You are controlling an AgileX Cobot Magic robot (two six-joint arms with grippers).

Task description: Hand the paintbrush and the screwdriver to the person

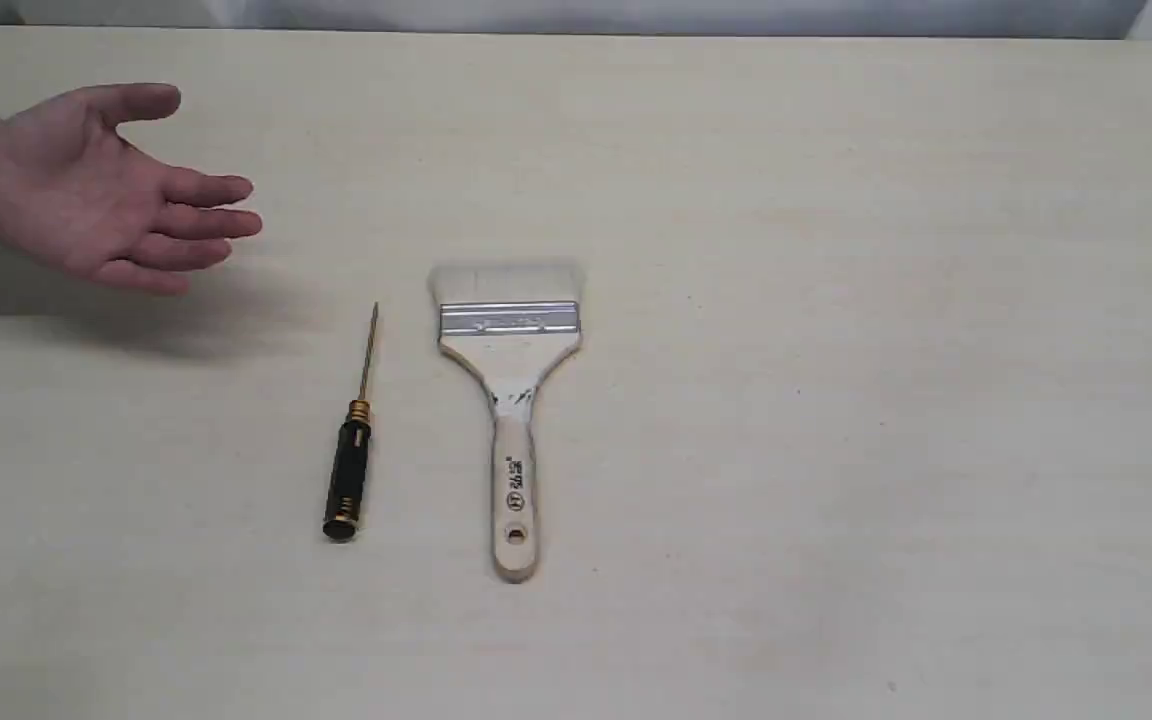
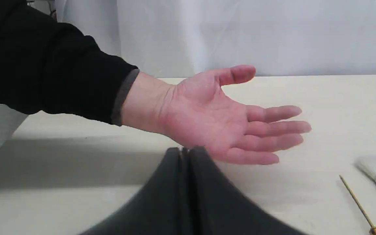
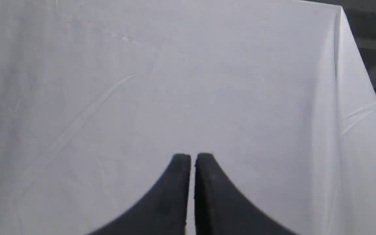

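My left gripper (image 2: pixel 185 150) and right gripper (image 3: pixel 193 157) sat pressed together, empty; I feared the slim screwdriver (image 1: pixel 351 455) would roll when pinched.

The left gripper (image 2: pixel 184 150) had its jaws pressed together, gripping nothing; the right gripper (image 3: pixel 193 157) showed only a thin slit between its jaws.

Lab test bench, pale table (image 1: pixel 836 450), white drape (image 3: pixel 175 81)

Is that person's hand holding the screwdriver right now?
No, the screwdriver lies on the table beside the paintbrush, and the open hand is empty.
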